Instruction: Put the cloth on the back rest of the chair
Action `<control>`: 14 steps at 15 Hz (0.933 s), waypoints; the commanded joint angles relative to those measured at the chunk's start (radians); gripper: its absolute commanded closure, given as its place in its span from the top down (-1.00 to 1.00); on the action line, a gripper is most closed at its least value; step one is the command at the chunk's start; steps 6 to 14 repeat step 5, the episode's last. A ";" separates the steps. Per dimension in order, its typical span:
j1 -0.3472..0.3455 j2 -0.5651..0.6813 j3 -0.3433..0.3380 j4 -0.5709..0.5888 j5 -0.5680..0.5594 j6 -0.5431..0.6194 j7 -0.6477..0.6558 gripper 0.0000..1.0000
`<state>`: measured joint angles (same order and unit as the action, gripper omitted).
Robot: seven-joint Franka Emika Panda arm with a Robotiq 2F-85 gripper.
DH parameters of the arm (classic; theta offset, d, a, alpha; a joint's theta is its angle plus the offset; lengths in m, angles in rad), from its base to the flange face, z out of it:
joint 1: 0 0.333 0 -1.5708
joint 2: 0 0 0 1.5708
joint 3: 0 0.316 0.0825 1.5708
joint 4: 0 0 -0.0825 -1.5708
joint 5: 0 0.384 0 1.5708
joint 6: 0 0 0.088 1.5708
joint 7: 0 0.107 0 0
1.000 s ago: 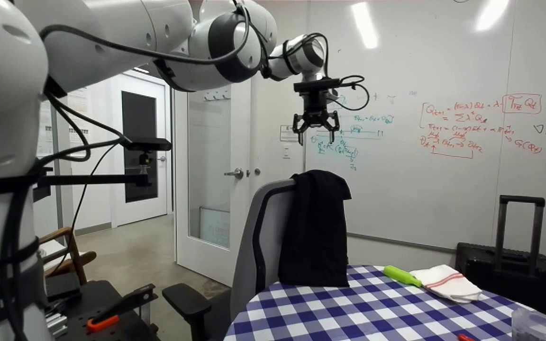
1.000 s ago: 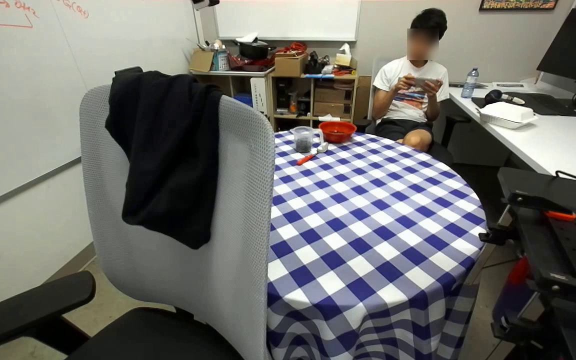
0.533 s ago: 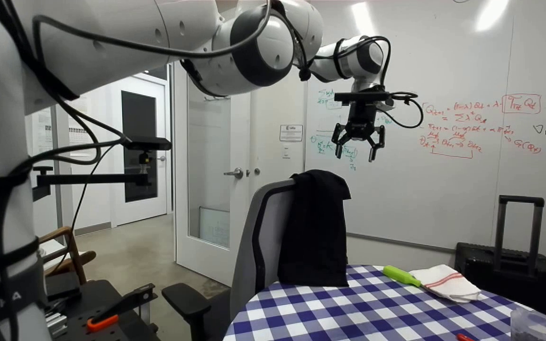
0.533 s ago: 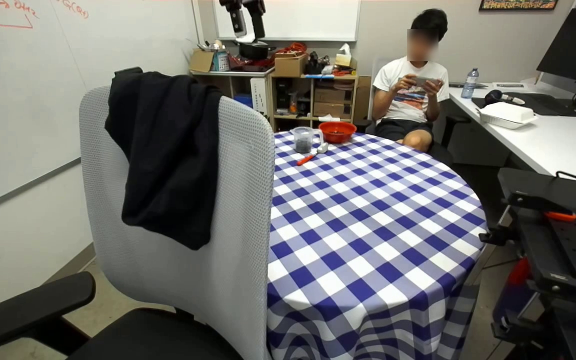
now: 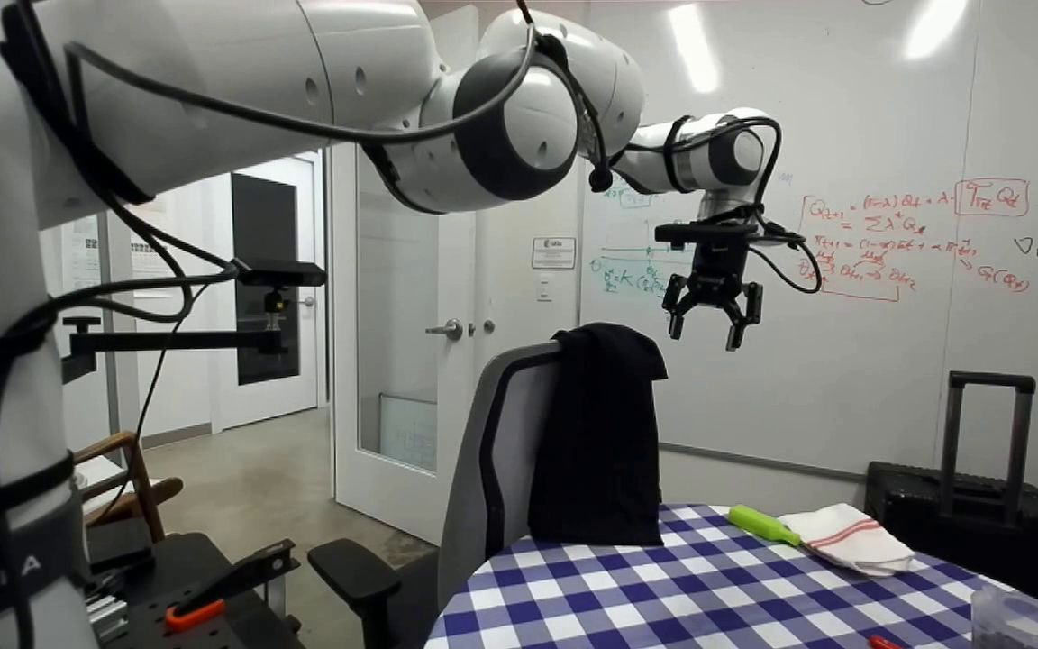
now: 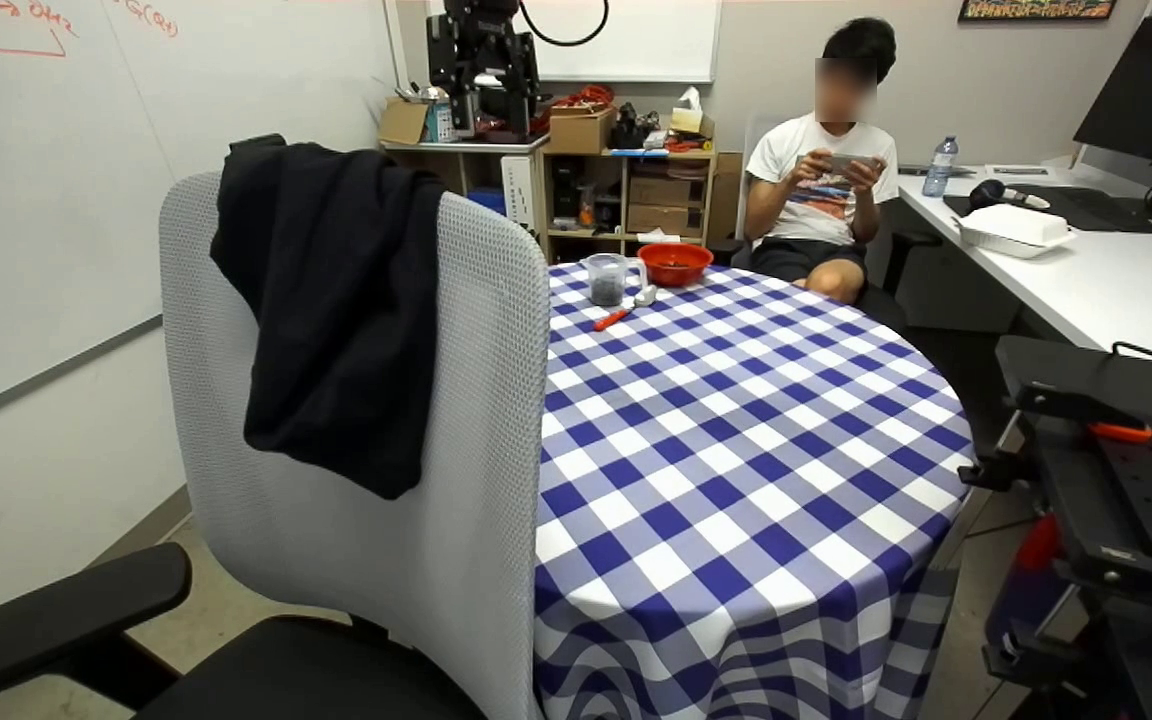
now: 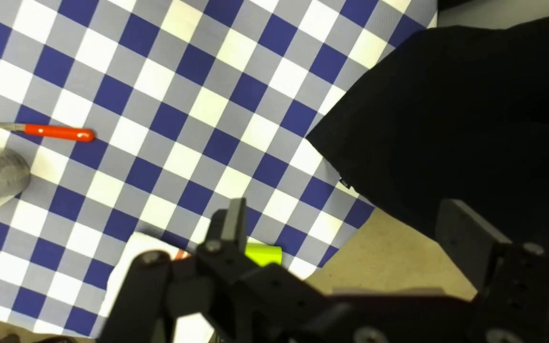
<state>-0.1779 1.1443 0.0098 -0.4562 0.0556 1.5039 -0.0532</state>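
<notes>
The black cloth point(image 5: 605, 442) hangs draped over the top of the chair's grey back rest point(image 5: 514, 451). In an exterior view one side hangs down the back rest point(image 6: 486, 400), and the cloth point(image 6: 336, 320) ends in a slanted lower edge. The side by the table reaches down to the tablecloth. My gripper point(image 5: 705, 339) is open and empty, pointing down, higher than the cloth and off to its side. It also shows in an exterior view point(image 6: 493, 122), beyond the chair. In the wrist view the cloth point(image 7: 465, 114) fills the right side, behind one finger of the open gripper point(image 7: 343, 209).
The round table with the checked tablecloth point(image 5: 627, 595) stands against the chair. On it are a green-handled tool point(image 5: 762, 525), a white towel point(image 5: 852, 538), a measuring cup point(image 6: 606, 280), a red-handled spoon point(image 6: 616, 317) and a red bowl point(image 6: 676, 263). A black suitcase point(image 5: 978, 532) stands behind.
My open gripper has moved away from above the cloth, sideways, and then lower. It has come down into view in an exterior view. The cloth and chair have not visibly moved.
</notes>
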 commanded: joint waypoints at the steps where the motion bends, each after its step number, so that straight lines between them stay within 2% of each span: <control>1: -0.023 0.013 -0.011 0.025 -0.007 -0.029 -0.016 1.00; 14: -0.033 0.021 -0.008 0.028 -0.002 -0.032 -0.002 1.00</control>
